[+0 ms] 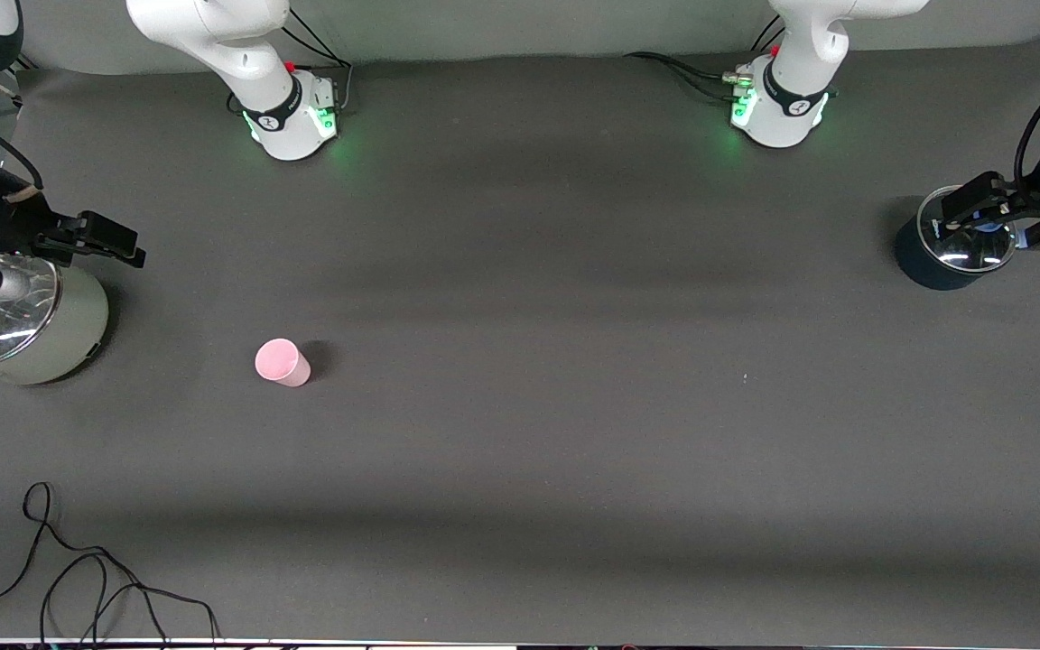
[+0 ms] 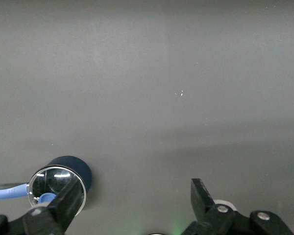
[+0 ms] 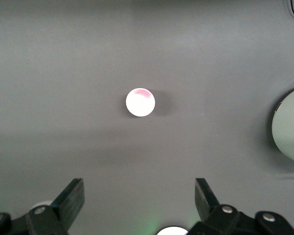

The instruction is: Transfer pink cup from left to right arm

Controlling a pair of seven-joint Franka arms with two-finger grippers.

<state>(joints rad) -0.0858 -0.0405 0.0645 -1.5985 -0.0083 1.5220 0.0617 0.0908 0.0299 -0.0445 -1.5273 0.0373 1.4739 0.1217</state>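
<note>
Fingers (image 3: 71, 196) spread, pale pink cup (image 1: 282, 362) upright

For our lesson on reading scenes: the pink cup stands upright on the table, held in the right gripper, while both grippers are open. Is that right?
Not quite. The pink cup stands upright on the table, but nothing holds it: the right wrist view shows it standing apart from the open right gripper. The left gripper is open too, over a dark pot.

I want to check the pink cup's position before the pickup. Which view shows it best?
The front view: the pink cup stands upright on the table, toward the right arm's end. The right wrist view shows only its top from above. The left wrist view misses it.
</note>
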